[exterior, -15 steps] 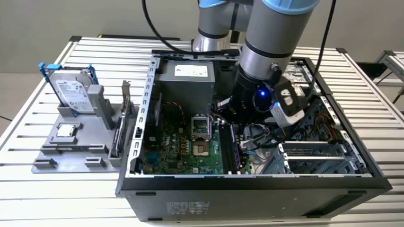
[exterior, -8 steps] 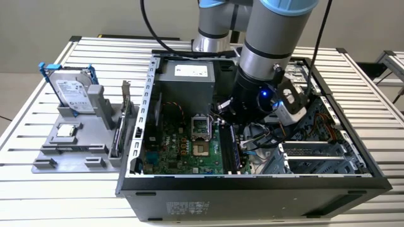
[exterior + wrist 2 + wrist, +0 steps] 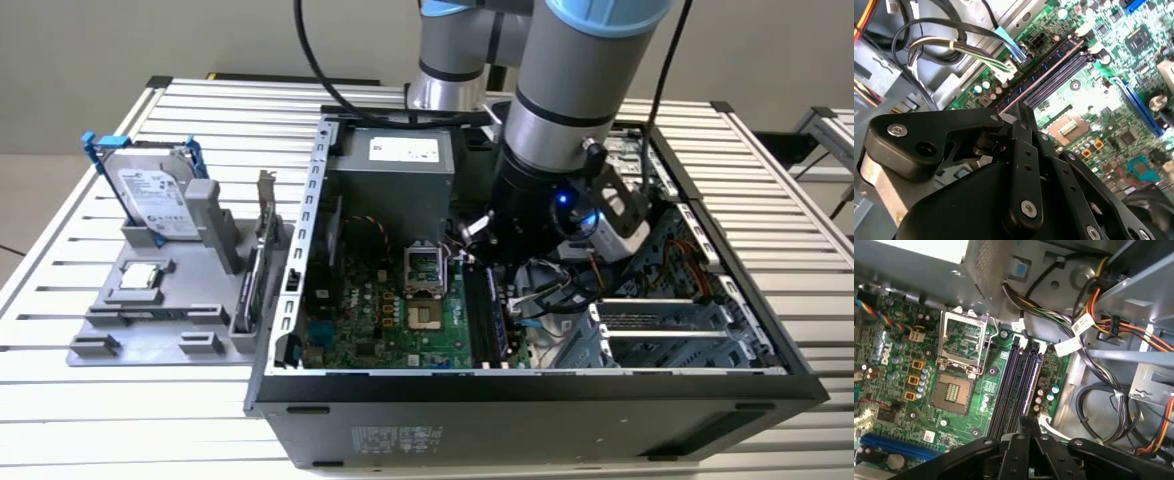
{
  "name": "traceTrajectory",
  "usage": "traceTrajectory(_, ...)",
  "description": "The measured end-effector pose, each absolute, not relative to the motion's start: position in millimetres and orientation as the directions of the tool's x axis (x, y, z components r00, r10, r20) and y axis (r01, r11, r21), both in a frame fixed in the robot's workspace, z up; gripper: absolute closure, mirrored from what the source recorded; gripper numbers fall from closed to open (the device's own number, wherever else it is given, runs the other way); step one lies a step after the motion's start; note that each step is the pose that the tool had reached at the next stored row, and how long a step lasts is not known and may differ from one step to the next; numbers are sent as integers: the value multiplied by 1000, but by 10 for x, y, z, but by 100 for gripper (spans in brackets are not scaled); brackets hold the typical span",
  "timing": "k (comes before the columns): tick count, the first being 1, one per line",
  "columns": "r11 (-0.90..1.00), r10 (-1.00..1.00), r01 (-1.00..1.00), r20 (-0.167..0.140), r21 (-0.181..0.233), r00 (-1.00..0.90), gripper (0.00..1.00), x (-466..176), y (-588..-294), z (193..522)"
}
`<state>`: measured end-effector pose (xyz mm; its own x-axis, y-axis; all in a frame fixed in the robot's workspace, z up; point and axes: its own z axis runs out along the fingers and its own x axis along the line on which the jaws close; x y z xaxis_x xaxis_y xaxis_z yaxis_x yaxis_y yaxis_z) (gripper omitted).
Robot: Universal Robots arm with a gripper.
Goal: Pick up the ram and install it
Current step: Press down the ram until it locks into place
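Observation:
The ram (image 3: 1033,385) is a thin stick seen edge-on, standing along the outermost of the black memory slots (image 3: 1009,385) on the green motherboard (image 3: 387,310). In the second wrist view the ram (image 3: 1044,70) shows as a long brownish edge running away from the fingers. My gripper (image 3: 1029,427) is shut on the ram's near end, inside the open computer case. In the exterior view the gripper (image 3: 483,262) hangs low over the board, and the ram (image 3: 489,310) stretches toward the case's front wall.
Cable bundles (image 3: 1094,365) and a metal drive cage (image 3: 667,335) crowd the side beyond the slots. The open CPU socket (image 3: 956,392) lies on the other side. A power supply (image 3: 394,165) sits at the case's back. Outside, a grey fixture holds a hard drive (image 3: 154,195) and an expansion card (image 3: 267,250).

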<state>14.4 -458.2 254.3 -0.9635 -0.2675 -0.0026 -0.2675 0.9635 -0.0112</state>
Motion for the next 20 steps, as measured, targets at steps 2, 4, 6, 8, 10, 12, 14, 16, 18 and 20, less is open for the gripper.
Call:
traceTrajectory(2,954,-299,-299,-3,-11,-954,100,144,-4582,2540)
traceTrajectory(4,944,-331,-331,-3,-11,-944,100,144,-4580,2537)
traceTrajectory(6,932,-364,-364,-3,-11,-932,100,144,-4580,2537)
traceTrajectory(8,917,-398,-398,-3,-11,-917,100,144,-4580,2536)
traceTrajectory(10,902,-432,-432,-3,-11,-902,100,144,-4580,2534)
traceTrajectory(12,886,-463,-463,-3,-11,-886,100,144,-4579,2532)
traceTrajectory(14,869,-494,-494,-3,-11,-869,100,144,-4578,2529)
traceTrajectory(16,851,-525,-525,-3,-11,-851,100,144,-4578,2527)
traceTrajectory(18,832,-555,-555,-3,-11,-832,100,144,-4577,2524)
traceTrajectory(20,813,-582,-582,-3,-11,-813,100,144,-4576,2521)
